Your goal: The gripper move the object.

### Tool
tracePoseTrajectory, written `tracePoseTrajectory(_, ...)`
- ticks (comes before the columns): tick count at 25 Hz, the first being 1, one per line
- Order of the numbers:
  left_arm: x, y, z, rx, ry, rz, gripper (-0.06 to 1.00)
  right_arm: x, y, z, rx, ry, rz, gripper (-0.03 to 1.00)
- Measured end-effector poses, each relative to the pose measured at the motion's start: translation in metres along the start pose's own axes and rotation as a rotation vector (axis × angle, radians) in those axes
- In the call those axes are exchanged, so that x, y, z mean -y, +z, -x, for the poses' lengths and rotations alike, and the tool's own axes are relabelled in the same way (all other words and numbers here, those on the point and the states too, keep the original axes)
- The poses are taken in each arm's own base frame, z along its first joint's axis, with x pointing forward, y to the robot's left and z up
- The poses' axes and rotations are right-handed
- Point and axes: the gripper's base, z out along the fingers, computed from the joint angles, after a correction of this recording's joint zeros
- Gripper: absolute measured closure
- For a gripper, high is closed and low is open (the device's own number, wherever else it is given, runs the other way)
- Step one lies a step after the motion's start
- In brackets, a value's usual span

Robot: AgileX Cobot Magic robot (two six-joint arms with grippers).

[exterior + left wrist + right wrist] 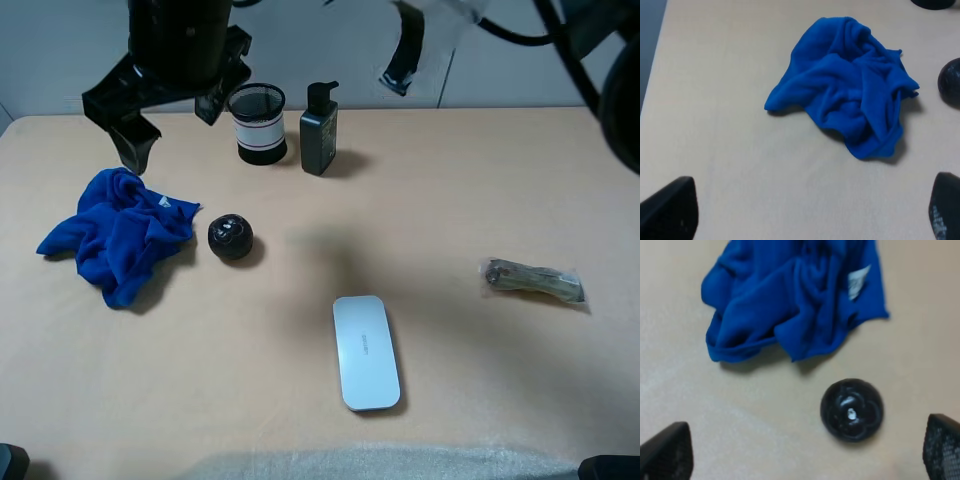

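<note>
A crumpled blue cloth (120,232) lies at the table's left. It also shows in the left wrist view (850,95) and the right wrist view (795,295). A black ball (230,236) sits just right of the cloth, also seen in the right wrist view (852,410) and at the edge of the left wrist view (951,82). My right gripper (172,125) hangs open and empty above and behind the cloth (807,215). My left gripper (428,40) is open and empty (805,452).
A black mesh cup (258,122) and a black pump bottle (320,128) stand at the back. A flat white case (365,350) lies near the front middle. A wrapped brownish packet (533,281) lies at the right.
</note>
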Motion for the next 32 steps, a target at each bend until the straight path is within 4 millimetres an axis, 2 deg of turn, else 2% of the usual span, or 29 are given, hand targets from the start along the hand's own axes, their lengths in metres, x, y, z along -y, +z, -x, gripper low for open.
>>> tracePoseTrajectory(7,0.0,0.0,0.0,0.0,0.0,0.0,0.02,-0.006,-0.052,0.002,0.095,-0.036,-0.05,0.27)
tracePoseTrajectory(12,0.0,0.0,0.0,0.0,0.0,0.0,0.02,-0.007,-0.08,-0.01,0.107,-0.048,-0.1,0.27)
tracePoseTrajectory(18,0.0,0.0,0.0,0.0,0.0,0.0,0.02,-0.005,-0.106,-0.036,0.081,-0.033,-0.169,0.27)
tracePoseTrajectory(22,0.0,0.0,0.0,0.0,0.0,0.0,0.02,0.004,-0.127,-0.056,0.079,0.011,-0.185,0.27)
tracePoseTrajectory(32,0.0,0.0,0.0,0.0,0.0,0.0,0.02,0.028,-0.173,-0.129,0.062,0.129,-0.236,0.27)
